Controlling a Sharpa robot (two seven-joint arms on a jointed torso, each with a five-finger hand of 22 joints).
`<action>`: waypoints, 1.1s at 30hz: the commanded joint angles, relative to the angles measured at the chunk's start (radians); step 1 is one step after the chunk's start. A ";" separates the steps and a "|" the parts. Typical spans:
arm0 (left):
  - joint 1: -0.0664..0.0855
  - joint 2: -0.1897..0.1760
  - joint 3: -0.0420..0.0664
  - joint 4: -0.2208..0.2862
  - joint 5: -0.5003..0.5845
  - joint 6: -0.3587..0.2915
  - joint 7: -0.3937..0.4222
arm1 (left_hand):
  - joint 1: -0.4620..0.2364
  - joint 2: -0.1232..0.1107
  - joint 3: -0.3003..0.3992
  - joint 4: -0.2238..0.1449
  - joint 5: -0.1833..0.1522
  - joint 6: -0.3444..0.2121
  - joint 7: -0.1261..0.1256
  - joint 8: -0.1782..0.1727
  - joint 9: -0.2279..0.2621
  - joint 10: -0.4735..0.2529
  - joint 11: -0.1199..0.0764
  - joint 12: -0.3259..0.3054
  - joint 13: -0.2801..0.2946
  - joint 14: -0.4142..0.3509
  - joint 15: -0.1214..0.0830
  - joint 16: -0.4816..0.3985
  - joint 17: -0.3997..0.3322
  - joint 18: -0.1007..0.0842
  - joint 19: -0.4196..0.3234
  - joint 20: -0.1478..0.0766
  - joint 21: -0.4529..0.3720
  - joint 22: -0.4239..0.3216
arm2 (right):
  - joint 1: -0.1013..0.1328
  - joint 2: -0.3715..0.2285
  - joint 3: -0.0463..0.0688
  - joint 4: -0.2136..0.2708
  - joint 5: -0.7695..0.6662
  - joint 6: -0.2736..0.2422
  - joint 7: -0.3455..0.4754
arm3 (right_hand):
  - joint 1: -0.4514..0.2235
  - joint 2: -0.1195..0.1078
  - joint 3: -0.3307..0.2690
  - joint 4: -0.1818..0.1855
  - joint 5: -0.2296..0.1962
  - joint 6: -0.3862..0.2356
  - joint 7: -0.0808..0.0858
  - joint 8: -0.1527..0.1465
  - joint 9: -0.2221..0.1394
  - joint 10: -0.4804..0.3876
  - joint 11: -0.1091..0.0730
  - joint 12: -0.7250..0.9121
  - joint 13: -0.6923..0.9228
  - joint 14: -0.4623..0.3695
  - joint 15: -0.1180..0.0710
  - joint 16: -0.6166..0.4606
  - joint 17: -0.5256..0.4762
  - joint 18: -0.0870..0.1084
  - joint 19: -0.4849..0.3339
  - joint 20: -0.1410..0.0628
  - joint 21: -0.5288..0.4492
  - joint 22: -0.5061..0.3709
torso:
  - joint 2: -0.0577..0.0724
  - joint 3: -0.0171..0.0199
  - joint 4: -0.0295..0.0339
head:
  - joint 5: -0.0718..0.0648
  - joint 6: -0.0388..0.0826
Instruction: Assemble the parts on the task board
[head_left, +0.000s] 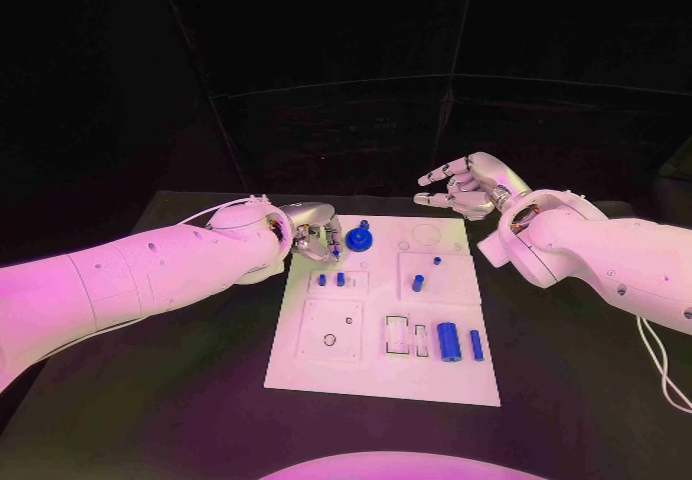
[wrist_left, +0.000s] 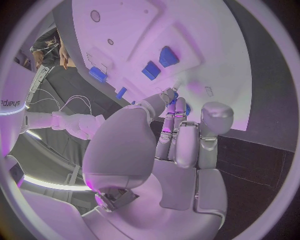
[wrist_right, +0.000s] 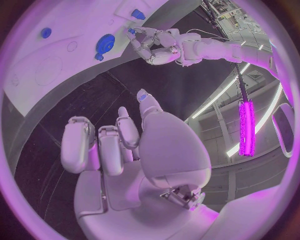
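On the black table (head_left: 173, 400) the white task board (head_left: 325, 375) lies lengthwise, and nearest the robot a blue cylinder (head_left: 449, 342) and a slimmer blue bar (head_left: 476, 345) rest side by side just right of a rectangular slot. Further up, two short blue pegs (head_left: 330, 280) stand in the board's left half and a blue pin (head_left: 418, 283) in its right half. At the far end a blue gear (head_left: 359, 239) sits beside the left robot hand (head_left: 312, 240), whose fingertips (wrist_left: 167, 95) reach toward the board's left edge, pinching a small blue piece, while the right robot hand (head_left: 469, 185) hovers beyond the far right corner, fingers apart and holding nothing.
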 joint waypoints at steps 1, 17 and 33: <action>-0.002 0.006 0.001 -0.008 0.005 0.028 -0.007 | -0.005 -0.006 0.003 -0.002 -0.002 0.008 0.002 -0.007 0.001 0.005 0.001 -0.007 -0.001 0.021 -0.003 0.004 -0.001 -0.015 0.007 -0.002 0.006 0.002 | 0.002 0.001 0.001 0.001 0.002 -0.001 0.004 | 0.000 0.012 0.004 -0.002 0.003 0.005 0.000 0.005 -0.002 -0.006 0.000 0.001 0.000 0.063 -0.009 -0.003 0.061 -0.012 -0.002 -0.006 -0.003 0.000 | -0.001 -0.0003 0.0003 | 0.000 0.000; -0.014 0.027 0.000 -0.033 0.005 0.048 -0.011 | -0.006 -0.007 0.003 -0.002 -0.003 0.009 0.001 -0.008 0.001 0.006 0.001 -0.009 -0.002 0.021 -0.003 0.003 -0.003 -0.015 0.007 -0.001 0.006 0.002 | 0.002 0.003 0.001 0.000 0.002 0.000 0.004 | 0.000 0.012 0.004 -0.002 0.003 0.005 0.000 0.005 -0.002 -0.006 0.000 0.001 0.000 0.063 -0.009 -0.003 0.061 -0.012 -0.002 -0.006 -0.003 0.000 | 0.000 -0.0003 0.0002 | 0.001 -0.003; -0.016 0.035 0.000 -0.041 0.005 0.052 -0.028 | -0.015 -0.021 0.001 -0.007 -0.004 -0.020 0.019 -0.046 -0.003 -0.017 0.017 -0.051 -0.005 0.019 0.008 0.001 -0.013 -0.016 0.003 0.005 0.002 0.002 | 0.001 0.003 0.001 -0.001 0.002 0.000 0.004 | 0.000 0.012 0.004 -0.002 0.003 0.005 0.000 0.005 -0.002 -0.006 0.000 0.001 0.000 0.063 -0.009 -0.003 0.061 -0.012 -0.002 -0.006 -0.003 0.000 | 0.000 -0.0003 0.0005 | -0.001 -0.004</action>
